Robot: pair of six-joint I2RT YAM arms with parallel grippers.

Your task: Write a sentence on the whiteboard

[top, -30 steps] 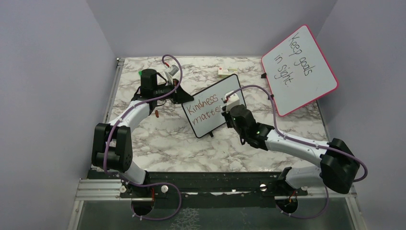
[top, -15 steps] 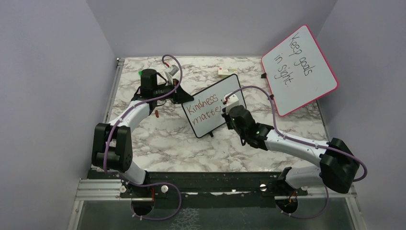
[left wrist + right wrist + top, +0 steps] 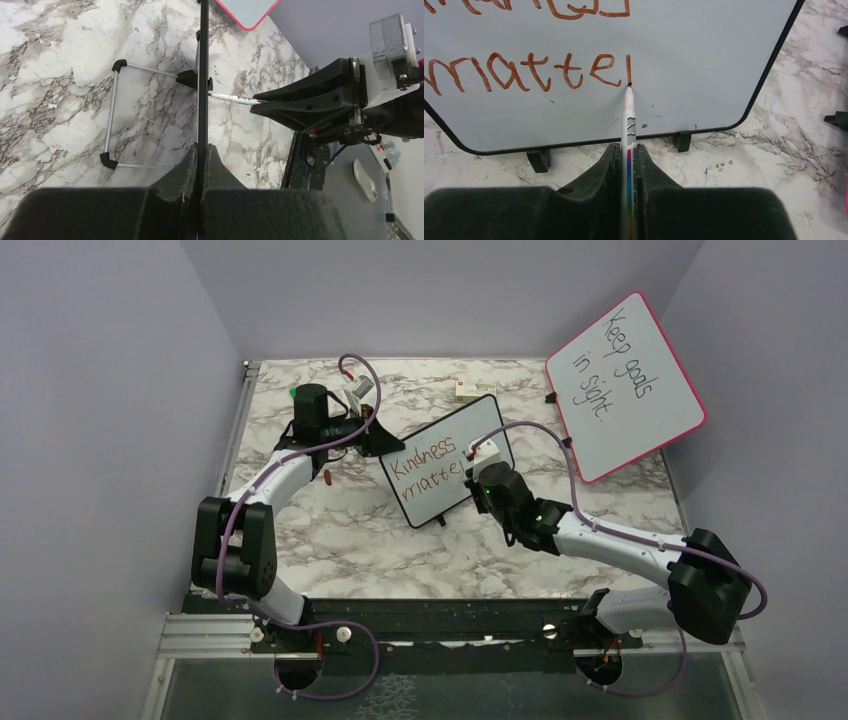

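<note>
Firmly, right hand (image 3: 628,148) pinches a slim marker (image 3: 629,116) on the glossy whiteboard (image 3: 704,60); left hand (image 3: 202,150) apparently clamps its edge.

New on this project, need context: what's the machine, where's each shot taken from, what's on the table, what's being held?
Two small robot arms are bolted at the near edge of a marble-patterned table. The wide picture looks down from above and behind them; the other two come from a camera on each wrist, showing its own fingers. The left gripper is shut on the edge of the small black-framed whiteboard. The right gripper is shut on a marker, tip on the board, partway through the sentence: "Kindness matte" plus one stroke. A bigger pink-framed board reading "Keep goals in sight" stands at the back right.
</note>
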